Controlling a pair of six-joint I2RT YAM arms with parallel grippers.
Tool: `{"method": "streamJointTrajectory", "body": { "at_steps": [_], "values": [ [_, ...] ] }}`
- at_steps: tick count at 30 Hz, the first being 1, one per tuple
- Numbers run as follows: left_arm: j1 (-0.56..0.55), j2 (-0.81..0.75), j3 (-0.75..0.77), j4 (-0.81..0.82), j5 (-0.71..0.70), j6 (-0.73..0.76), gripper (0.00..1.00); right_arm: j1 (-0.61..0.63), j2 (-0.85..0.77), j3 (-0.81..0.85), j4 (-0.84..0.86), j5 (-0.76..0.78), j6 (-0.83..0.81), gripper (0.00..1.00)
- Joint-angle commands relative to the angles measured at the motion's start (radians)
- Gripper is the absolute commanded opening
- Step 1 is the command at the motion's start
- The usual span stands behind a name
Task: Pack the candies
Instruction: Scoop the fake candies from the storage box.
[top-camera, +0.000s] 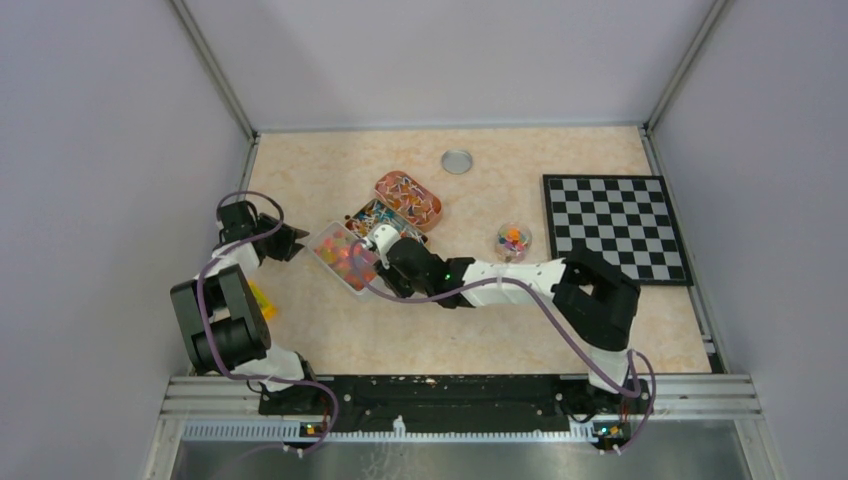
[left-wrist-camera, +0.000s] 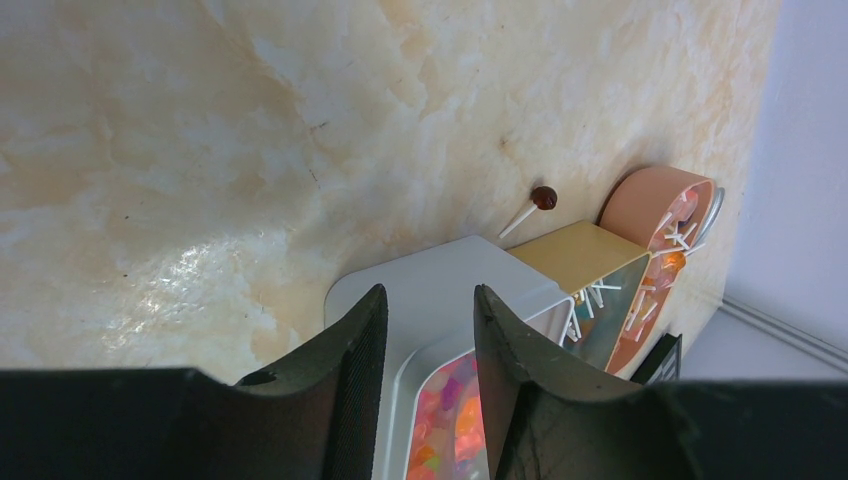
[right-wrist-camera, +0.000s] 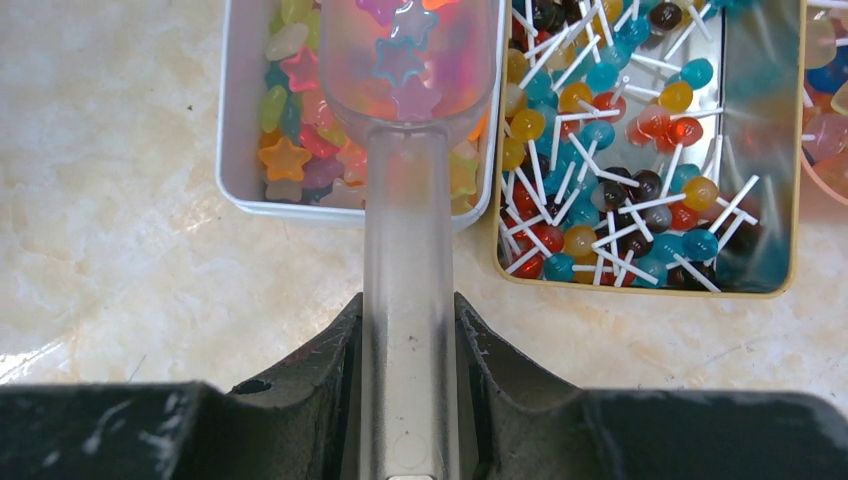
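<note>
Right gripper (right-wrist-camera: 408, 312) clamps the clear scoop (right-wrist-camera: 406, 190). The candies (right-wrist-camera: 285, 158) sit in the white tin (right-wrist-camera: 231, 110) just past those fingertips, some already in the bowl. Left gripper (left-wrist-camera: 430, 305) is part open just beside the tin, pinching nothing. I'd keep the scoop level and go slow.

In the right wrist view, the top edge cuts off the bowl of the clear scoop (right-wrist-camera: 410, 60), the white tin (right-wrist-camera: 228, 100) and the gold lollipop tin (right-wrist-camera: 770, 120). The scoop hides some star candies (right-wrist-camera: 285, 158). At 3 o'clock only a sliver of a pink tin (right-wrist-camera: 818, 180) shows. In the left wrist view, the left gripper (left-wrist-camera: 430, 295) sits just short of the white tin's corner, squeezing nothing. From above, the left arm (top-camera: 225, 310) half hides a yellow thing (top-camera: 262, 298) at 9 o'clock.
</note>
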Motion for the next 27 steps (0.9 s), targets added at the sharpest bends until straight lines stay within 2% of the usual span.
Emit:
{"method": "streamJointTrajectory", "body": {
  "at_steps": [1,10,16,21,26,27],
  "values": [
    [0.002,-0.005,0.011,0.006,-0.003,0.014,0.43,0.01,-0.098,-0.04,0.186,-0.03,-0.021,0.0],
    [0.002,-0.022,0.006,0.007,-0.015,0.016,0.43,0.011,-0.176,-0.194,0.393,-0.033,-0.03,0.0],
    [0.002,-0.046,0.012,-0.001,-0.043,0.02,0.48,0.011,-0.259,-0.324,0.573,-0.046,-0.064,0.0],
    [0.003,-0.084,0.013,-0.005,-0.09,0.017,0.5,0.011,-0.291,-0.366,0.623,-0.054,-0.078,0.0],
    [0.003,-0.11,0.035,-0.027,-0.096,0.039,0.58,0.012,-0.338,-0.394,0.621,-0.007,-0.078,0.0],
    [0.002,-0.114,0.043,-0.033,-0.098,0.043,0.66,0.011,-0.348,-0.391,0.606,0.009,-0.078,0.0]
  ]
}}
